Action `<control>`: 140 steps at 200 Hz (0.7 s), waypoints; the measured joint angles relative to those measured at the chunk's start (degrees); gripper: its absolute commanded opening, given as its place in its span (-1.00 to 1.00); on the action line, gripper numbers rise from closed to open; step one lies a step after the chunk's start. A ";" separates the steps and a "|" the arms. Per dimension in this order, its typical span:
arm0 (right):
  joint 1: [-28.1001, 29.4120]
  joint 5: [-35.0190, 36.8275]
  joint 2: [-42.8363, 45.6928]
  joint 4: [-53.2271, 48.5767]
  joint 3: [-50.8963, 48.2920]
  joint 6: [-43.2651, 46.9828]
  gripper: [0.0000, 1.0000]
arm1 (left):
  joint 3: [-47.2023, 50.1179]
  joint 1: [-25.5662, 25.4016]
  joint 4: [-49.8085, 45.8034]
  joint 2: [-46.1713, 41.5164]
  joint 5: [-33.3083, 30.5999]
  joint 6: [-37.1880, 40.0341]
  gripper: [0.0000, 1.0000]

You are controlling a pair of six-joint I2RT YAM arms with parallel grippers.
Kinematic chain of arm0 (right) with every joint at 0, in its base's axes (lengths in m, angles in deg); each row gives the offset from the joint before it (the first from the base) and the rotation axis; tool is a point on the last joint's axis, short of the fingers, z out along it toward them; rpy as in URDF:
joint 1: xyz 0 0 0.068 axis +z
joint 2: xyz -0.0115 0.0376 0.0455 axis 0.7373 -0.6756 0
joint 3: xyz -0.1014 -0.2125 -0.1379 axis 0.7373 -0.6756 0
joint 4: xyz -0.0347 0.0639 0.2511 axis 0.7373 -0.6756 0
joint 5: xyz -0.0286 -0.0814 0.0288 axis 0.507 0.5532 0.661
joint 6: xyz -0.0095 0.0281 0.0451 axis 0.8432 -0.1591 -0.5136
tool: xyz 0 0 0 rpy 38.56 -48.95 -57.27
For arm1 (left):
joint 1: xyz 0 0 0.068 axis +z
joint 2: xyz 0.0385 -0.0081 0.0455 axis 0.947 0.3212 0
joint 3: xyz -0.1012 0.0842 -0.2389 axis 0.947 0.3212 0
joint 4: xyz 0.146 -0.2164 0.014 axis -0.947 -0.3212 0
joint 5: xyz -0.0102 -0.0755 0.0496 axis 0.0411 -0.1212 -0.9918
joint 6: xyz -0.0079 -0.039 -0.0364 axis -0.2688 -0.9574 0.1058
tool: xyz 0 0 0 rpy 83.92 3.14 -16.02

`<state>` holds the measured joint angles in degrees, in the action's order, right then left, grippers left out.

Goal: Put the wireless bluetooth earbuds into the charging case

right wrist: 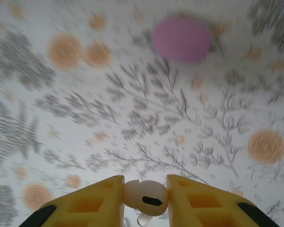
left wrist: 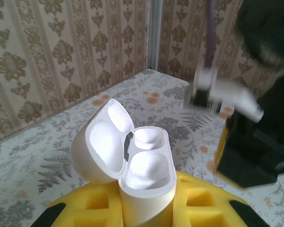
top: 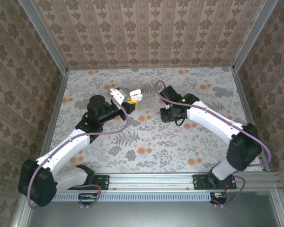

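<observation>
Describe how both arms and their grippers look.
The left arm and the right arm have white links between bulky black joints. A thin purple cable runs along each. A small green light glows near the right wrist. The gripper fingers are yellow, with recessed pockets and black patches.

top external: high, near side, looking down on whole table (top: 180,151). left wrist: close, low, facing right. right wrist: close, downward. table shared.

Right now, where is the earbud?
Bottom centre of the right wrist view: the earbud is pinched between the yellow jaws of the right gripper, above the floral table. In the top view, that gripper sits right of the open charging case.
</observation>
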<state>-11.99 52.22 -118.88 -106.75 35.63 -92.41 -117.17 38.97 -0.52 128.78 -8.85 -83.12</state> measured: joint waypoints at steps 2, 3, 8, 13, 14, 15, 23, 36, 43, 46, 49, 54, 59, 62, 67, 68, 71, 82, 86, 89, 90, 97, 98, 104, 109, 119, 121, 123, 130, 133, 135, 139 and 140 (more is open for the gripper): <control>0.00 0.07 0.37 0.20 0.09 0.07 -0.42 | 0.00 -0.13 0.11 0.24 0.00 0.00 -0.78; 0.00 0.09 0.52 0.31 0.13 0.13 -0.42 | 0.00 -0.17 0.15 0.31 0.02 0.00 -0.78; 0.00 0.24 1.95 1.09 0.35 0.31 -0.42 | 0.00 -0.46 0.35 0.85 0.11 0.00 -0.78; 0.02 0.28 3.19 1.99 0.48 0.44 -0.42 | 0.00 -0.79 0.66 1.36 0.20 0.00 -0.78; 0.02 0.33 3.52 2.12 0.50 0.55 -0.42 | 0.00 -0.83 0.68 1.42 0.20 0.00 -0.78; 0.02 0.35 3.69 2.32 0.52 0.59 -0.42 | 0.00 -0.87 0.72 1.49 0.22 0.00 -0.78; 0.11 0.46 5.70 3.56 0.72 0.90 -0.42 | 0.00 -1.36 1.29 2.10 0.37 0.00 -0.78; 0.50 0.66 8.31 5.38 1.14 1.73 -0.42 | 0.00 -2.01 2.03 2.91 0.46 0.00 -0.78; 0.79 0.83 9.38 6.19 1.62 2.12 -0.42 | 0.00 -2.32 2.43 3.23 0.48 0.00 -0.78; 0.98 0.90 9.86 6.56 2.01 2.40 -0.42 | 0.00 -2.47 2.62 3.41 0.52 0.00 -0.78; 1.16 1.05 10.16 6.91 2.32 2.64 -0.42 | 0.00 -2.62 2.80 3.52 0.61 0.00 -0.78; 1.46 1.14 10.56 7.45 2.82 3.04 -0.42 | 0.00 -2.73 2.95 3.67 0.63 0.00 -0.78; 1.84 1.33 10.88 8.02 3.45 3.41 -0.42 | 0.00 -2.97 3.19 3.87 0.72 0.00 -0.78; 2.05 1.38 11.02 8.44 3.76 3.65 -0.42 | 0.00 -3.04 3.34 3.96 0.81 0.00 -0.78; 2.38 1.53 11.21 9.25 4.26 4.02 -0.42 | 0.00 -3.26 3.61 4.13 0.87 0.00 -0.78; 2.49 1.51 11.23 9.33 4.42 4.15 -0.42 | 0.00 -3.30 3.67 4.17 0.90 0.00 -0.78; 2.67 1.53 11.30 9.75 4.66 4.39 -0.42 | -0.02 -3.34 3.78 4.26 0.98 0.00 -0.78; 3.21 1.53 11.32 11.28 5.40 5.07 -0.42 | -0.02 -3.72 4.11 4.50 1.27 0.00 -0.78; 3.39 1.51 11.32 11.80 5.51 5.18 -0.42 | -0.02 -3.80 4.17 4.55 1.33 0.00 -0.78; 3.50 1.51 11.30 12.20 5.57 5.38 -0.42 | -0.02 -3.93 4.28 4.59 1.46 0.00 -0.78; 3.52 1.51 11.30 12.26 5.57 5.40 -0.42 | -0.02 -3.98 4.31 4.59 1.49 0.00 -0.78; 3.78 1.49 11.30 13.11 5.57 5.81 -0.42 | -0.02 -4.11 4.57 4.70 1.64 0.00 -0.78; 3.80 1.49 11.30 13.16 5.57 5.84 -0.43 | -0.02 -4.13 4.59 4.70 1.66 0.00 -0.78; 3.93 1.46 11.26 13.92 5.57 6.16 -0.42 | -0.02 -4.26 4.85 4.70 1.81 0.00 -0.78; 4.04 1.42 11.15 14.49 5.57 6.27 -0.42 | -0.02 -4.44 5.01 4.70 1.90 0.00 -0.78; 4.11 1.27 10.91 15.67 5.57 6.38 -0.42 | -0.15 -4.57 5.29 4.70 2.12 0.00 -0.78; 4.11 1.25 10.82 15.96 5.57 6.40 -0.42 | -0.20 -4.61 5.31 4.70 2.14 0.00 -0.78; 4.13 1.20 10.73 16.17 5.57 6.40 -0.43 | -0.26 -4.66 5.31 4.70 2.16 0.00 -0.78; 4.15 1.01 10.45 16.87 5.60 6.40 -0.43 | -0.46 -4.76 5.35 4.70 2.25 0.00 -0.78; 4.15 0.96 10.34 17.14 5.60 6.43 -0.42 | -0.59 -4.79 5.35 4.70 2.38 0.00 -0.78; 4.15 0.87 10.23 17.33 5.60 6.43 -0.42 | -0.66 -4.81 5.35 4.70 2.40 0.00 -0.78; 4.15 0.66 10.03 17.59 5.60 6.43 -0.42 | -0.76 -4.81 5.40 4.70 2.51 0.00 -0.78; 4.15 0.66 10.01 17.66 5.60 6.45 -0.43 | -0.81 -4.81 5.40 4.70 2.56 0.00 -0.78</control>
<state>-7.84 52.88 -108.87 -89.09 41.23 -85.96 -117.98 34.16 4.88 133.47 -6.29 -83.12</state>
